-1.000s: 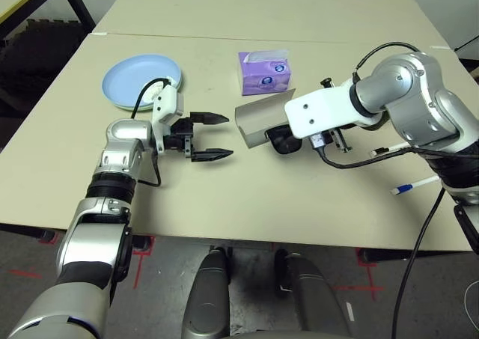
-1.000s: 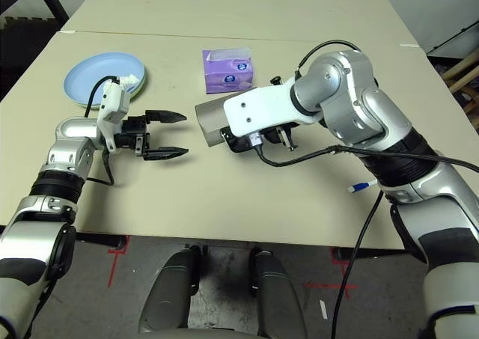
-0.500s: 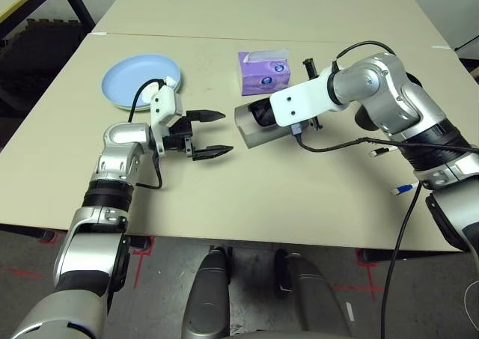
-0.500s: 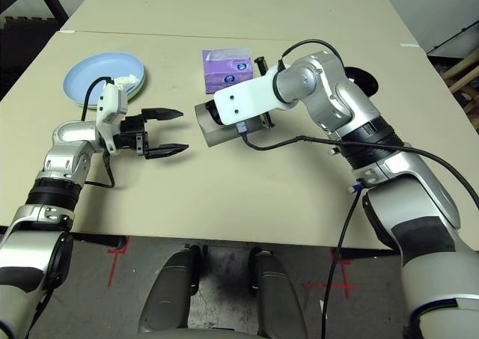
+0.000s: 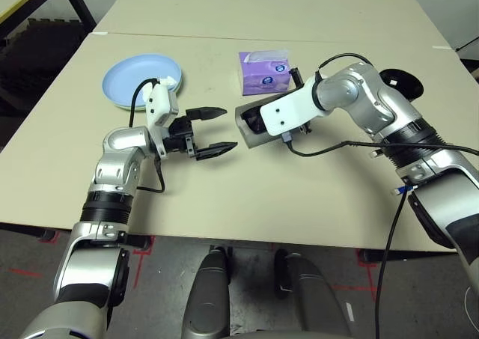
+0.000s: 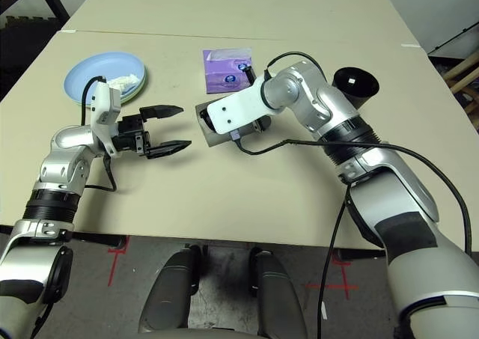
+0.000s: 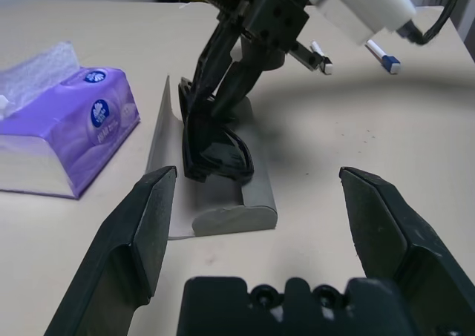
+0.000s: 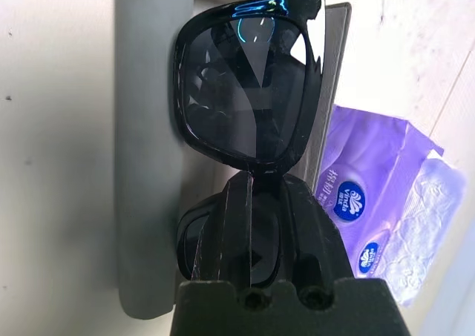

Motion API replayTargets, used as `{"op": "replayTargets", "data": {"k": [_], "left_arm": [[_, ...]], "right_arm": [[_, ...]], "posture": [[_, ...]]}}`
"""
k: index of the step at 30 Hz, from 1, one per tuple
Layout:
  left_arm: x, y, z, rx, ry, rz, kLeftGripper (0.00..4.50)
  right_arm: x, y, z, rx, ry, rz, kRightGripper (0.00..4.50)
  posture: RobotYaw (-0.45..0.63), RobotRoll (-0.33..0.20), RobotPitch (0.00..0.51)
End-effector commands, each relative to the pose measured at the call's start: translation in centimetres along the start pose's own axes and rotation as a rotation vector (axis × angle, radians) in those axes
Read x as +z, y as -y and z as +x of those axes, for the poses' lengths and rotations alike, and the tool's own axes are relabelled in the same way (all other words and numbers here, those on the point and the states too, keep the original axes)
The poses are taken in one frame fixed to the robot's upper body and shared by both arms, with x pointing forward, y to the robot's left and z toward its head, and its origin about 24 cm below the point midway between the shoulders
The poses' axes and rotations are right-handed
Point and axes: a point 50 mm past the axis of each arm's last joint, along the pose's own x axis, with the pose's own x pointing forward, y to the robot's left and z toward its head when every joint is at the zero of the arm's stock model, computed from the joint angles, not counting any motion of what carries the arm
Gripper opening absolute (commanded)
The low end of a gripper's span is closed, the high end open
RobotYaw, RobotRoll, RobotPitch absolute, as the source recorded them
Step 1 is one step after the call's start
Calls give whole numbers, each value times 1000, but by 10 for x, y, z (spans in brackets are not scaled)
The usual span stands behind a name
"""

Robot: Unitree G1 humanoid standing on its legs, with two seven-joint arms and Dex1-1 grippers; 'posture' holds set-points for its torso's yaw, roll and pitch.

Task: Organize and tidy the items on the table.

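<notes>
My right gripper (image 8: 256, 188) is shut on the black sunglasses (image 8: 249, 91) and holds them tilted in the open grey glasses case (image 5: 249, 135), lower end down in the tray. The case (image 7: 223, 210) lies at mid table with its lid up. To its left, a short gap away, my left gripper (image 5: 223, 129) stands open and holds nothing, its fingers (image 7: 145, 232) pointing at the case. The purple tissue box (image 5: 263, 71) sits just behind the case.
At the back left a light blue plate (image 5: 135, 81) sits on a pale green plate (image 6: 138, 92), with a crumpled white tissue (image 6: 126, 79) on it. A black cup (image 6: 355, 81) stands at the right. Two pens (image 5: 382, 152) (image 5: 404, 189) lie on the right under my right arm.
My right arm has swung left and carried the sunglasses from beside the case into it, uncovering the black cup. The left gripper has barely shifted and stays open.
</notes>
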Motion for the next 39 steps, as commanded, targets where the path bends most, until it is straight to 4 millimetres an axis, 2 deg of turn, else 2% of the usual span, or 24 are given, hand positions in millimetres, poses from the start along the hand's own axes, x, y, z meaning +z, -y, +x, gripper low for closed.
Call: {"op": "replayTargets", "data": {"k": [1, 16, 25, 39], "left_arm": [[-2, 3, -2, -4, -8, -6, 4500], [-3, 3, -2, -3, -18, -7, 4500], [-3, 3, -3, -4, -22, -7, 4500], [-4, 1, -2, -10, -28, -5, 4500]], "right_arm": [[1, -2, 5, 12, -2, -15, 382], [-1, 3, 12, -7, -18, -13, 382], [4, -5, 19, 11, 5, -14, 382], [5, -10, 11, 104, -6, 18, 382]], "posture": [[265, 0, 212], [270, 0, 212], [268, 0, 211], [254, 0, 208]]}}
